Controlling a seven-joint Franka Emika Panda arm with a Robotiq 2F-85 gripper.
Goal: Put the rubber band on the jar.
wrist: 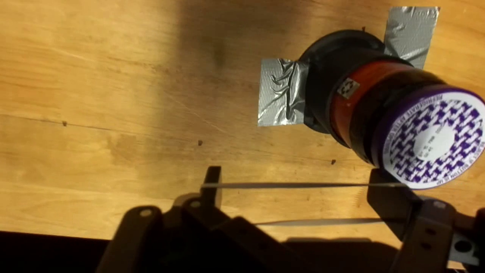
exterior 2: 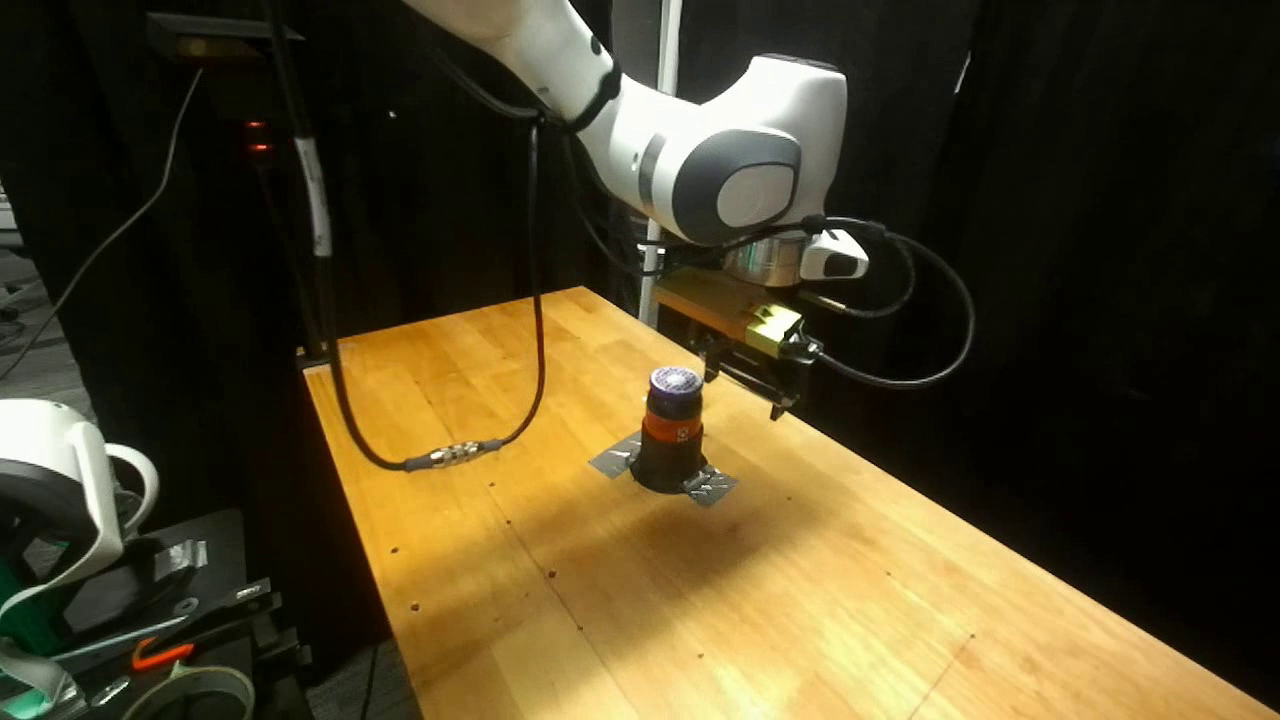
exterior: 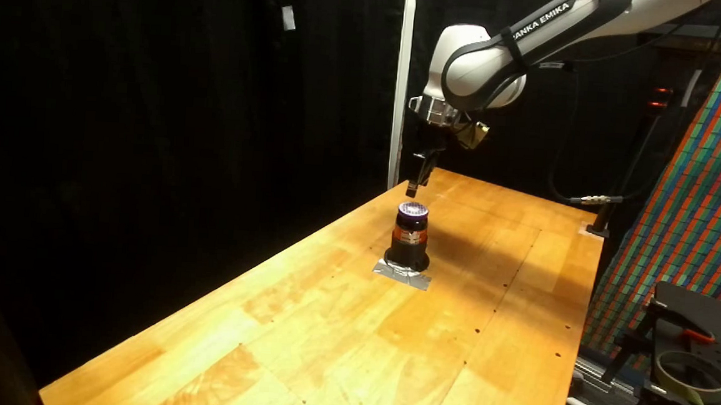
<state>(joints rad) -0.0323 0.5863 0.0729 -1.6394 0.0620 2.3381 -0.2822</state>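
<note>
Above the wooden surface [exterior: 339,351], a gripper [wrist: 297,178] spread wide holds a rubber band [wrist: 284,185] taut around its 2 fingers [wrist: 213,177], presumably to open a loop for the jar [exterior: 411,230] standing upright nearby in a black holder [wrist: 326,83] fixed with silver tape [wrist: 281,94], likely against tipping.

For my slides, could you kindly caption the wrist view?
Rubber band stretched around the fingers of the open gripper, near a purple-lidded jar whose black base is taped to the table.

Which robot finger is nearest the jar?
The finger at the wrist view's right, overlapping the jar there; the other finger stands apart, across the rubber band.
</note>
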